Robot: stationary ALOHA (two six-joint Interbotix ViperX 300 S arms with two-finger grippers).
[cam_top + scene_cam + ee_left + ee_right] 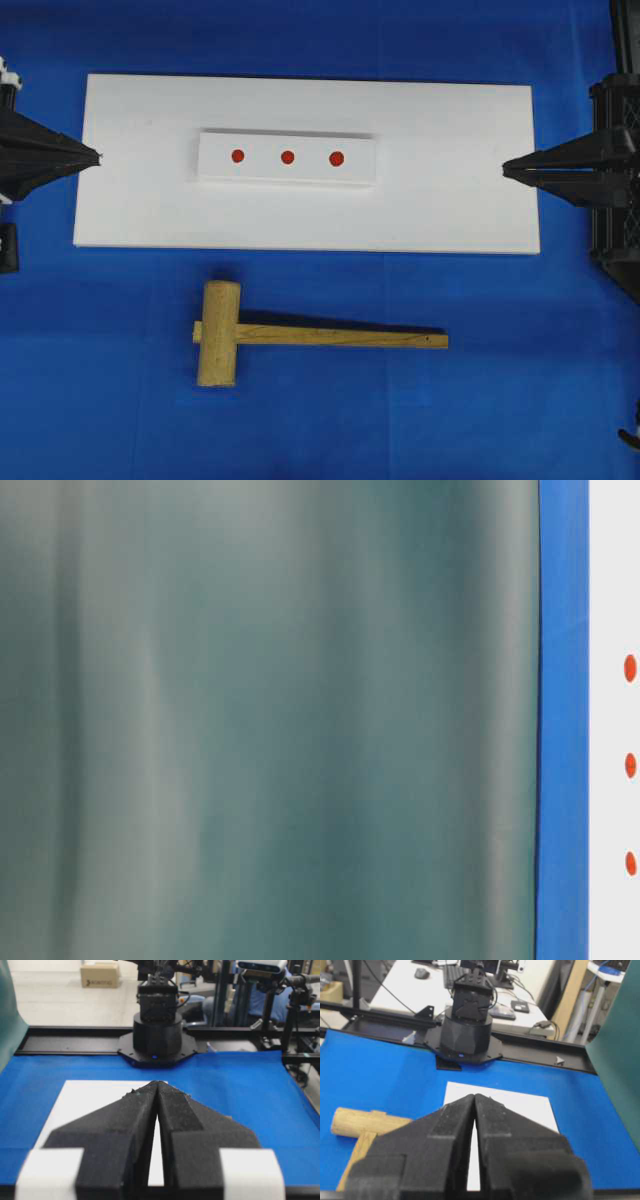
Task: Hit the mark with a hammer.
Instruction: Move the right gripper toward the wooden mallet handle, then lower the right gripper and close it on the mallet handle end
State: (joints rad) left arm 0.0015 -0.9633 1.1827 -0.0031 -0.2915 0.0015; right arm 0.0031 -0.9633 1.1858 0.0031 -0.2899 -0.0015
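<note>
The wooden hammer (300, 335) lies flat on the blue cloth in front of the white board (450, 190), head at the left, handle pointing right; it also shows at lower left in the right wrist view (357, 1127). Three red marks (287, 157) sit in a row on a raised white block (290, 178) on the board; they show at the right edge of the table-level view (630, 765). My left gripper (97, 156) rests shut and empty at the board's left edge (157, 1083). My right gripper (506, 170) is shut and empty at the board's right edge (474, 1096).
A blue cloth (500, 400) covers the table around the board. The opposite arm's black base (157, 1035) stands at the far end in each wrist view (467, 1030). A green curtain (270, 720) fills most of the table-level view.
</note>
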